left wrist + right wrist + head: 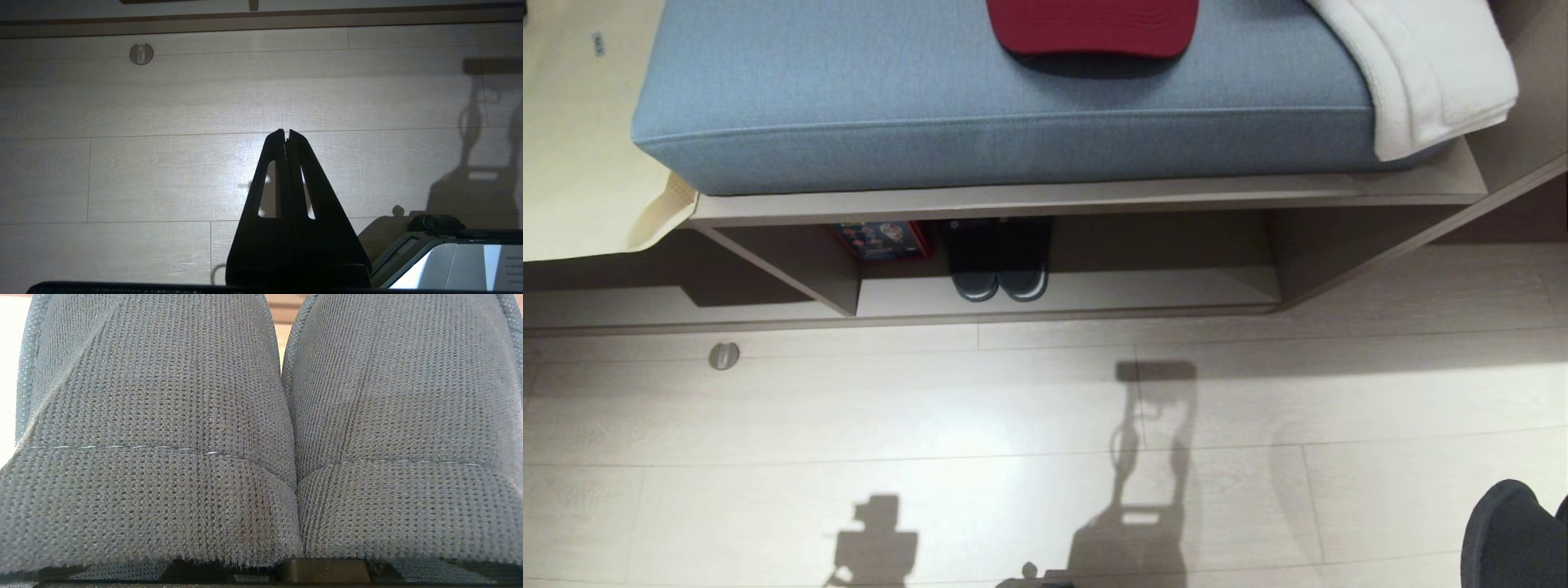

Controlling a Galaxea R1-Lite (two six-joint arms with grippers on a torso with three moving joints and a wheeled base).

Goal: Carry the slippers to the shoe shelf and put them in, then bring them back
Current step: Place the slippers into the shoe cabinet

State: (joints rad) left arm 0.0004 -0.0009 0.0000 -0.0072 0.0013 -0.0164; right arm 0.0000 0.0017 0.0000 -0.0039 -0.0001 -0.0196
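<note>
- Slippers [282,437] fill my right wrist view — the pair hangs side by side from my right gripper, which is clamped shut on them; their dark tip [1515,535] shows low at my right.
- Shoe shelf [1062,298] lies straight ahead across bare floor [980,408]; a black pair [1001,265] occupies the middle — free room is to its right.
- Left gripper [286,132] is closed, empty.

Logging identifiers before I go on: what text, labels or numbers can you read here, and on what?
None can be read.
Colourful box in the shoe shelf: printed front, too blurred.
Small dark tag on the cream surface: too small.
Grey robot base panel, left wrist view: lines of print, too small.
</note>
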